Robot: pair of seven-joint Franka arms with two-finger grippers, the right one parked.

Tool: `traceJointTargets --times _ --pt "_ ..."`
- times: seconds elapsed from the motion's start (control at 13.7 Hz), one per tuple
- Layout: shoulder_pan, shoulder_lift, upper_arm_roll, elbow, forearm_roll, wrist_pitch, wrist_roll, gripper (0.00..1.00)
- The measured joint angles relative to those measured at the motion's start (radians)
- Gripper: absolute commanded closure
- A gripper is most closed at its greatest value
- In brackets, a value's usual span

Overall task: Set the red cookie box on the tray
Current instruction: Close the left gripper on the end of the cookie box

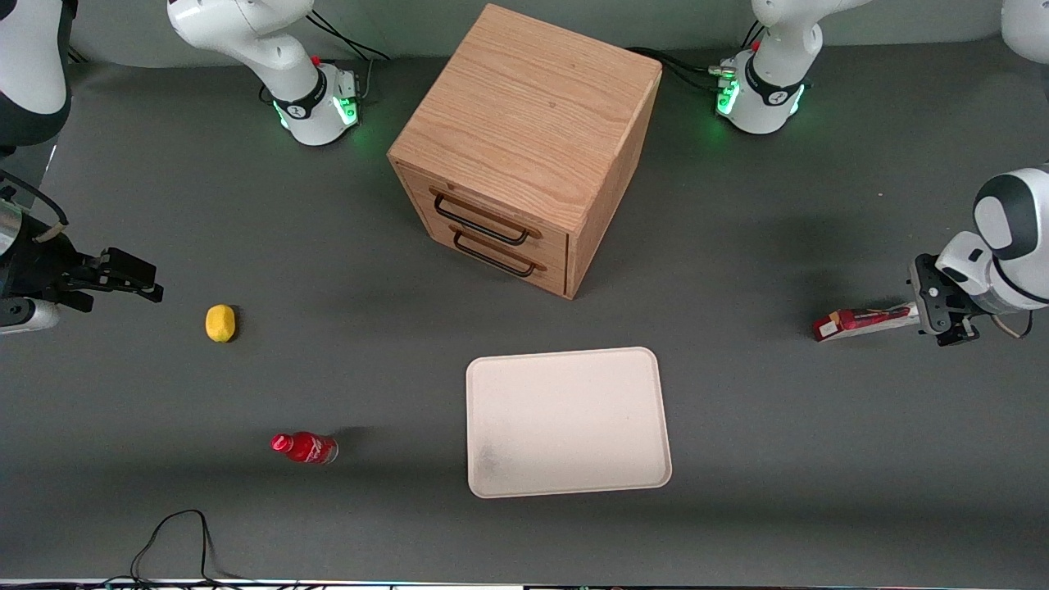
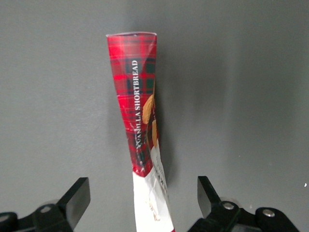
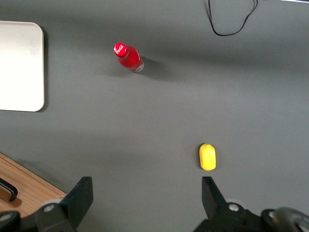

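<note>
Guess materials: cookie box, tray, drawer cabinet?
Red cookie box: looks like glossy printed cardboard, tartan print with lettering, crisp folded edges. Tray: probably matte plastic, cream, moulded rounded corners and low rim; could be melamine. Drawer cabinet: wood or wood veneer, visible grain, dark metal-looking handles. The claw hangs open above the box's white end.

The working arm [image 1: 996, 246] has glossy white rounded shells with black joint bands, and its base glows green at 1 o'clock of the table. Its gripper [image 2: 145, 200] is matte black, with two angular fingers [image 2: 77, 195] set wide apart and round silver screws.
</note>
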Motion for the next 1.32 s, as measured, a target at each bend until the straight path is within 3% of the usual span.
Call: traceJointTargets --times 0.88,1.1,1.24,1.32 --pt "0.001 0.032 -0.002 -0.071 0.0 0.095 0.003 0.02" --pt "0.001 0.051 -0.002 -0.072 -0.039 0.105 0.04 0.04" --pt "0.001 0.062 -0.002 -0.072 -0.054 0.113 0.065 0.15" --pt "0.002 0.064 -0.002 -0.072 -0.055 0.12 0.076 0.25"
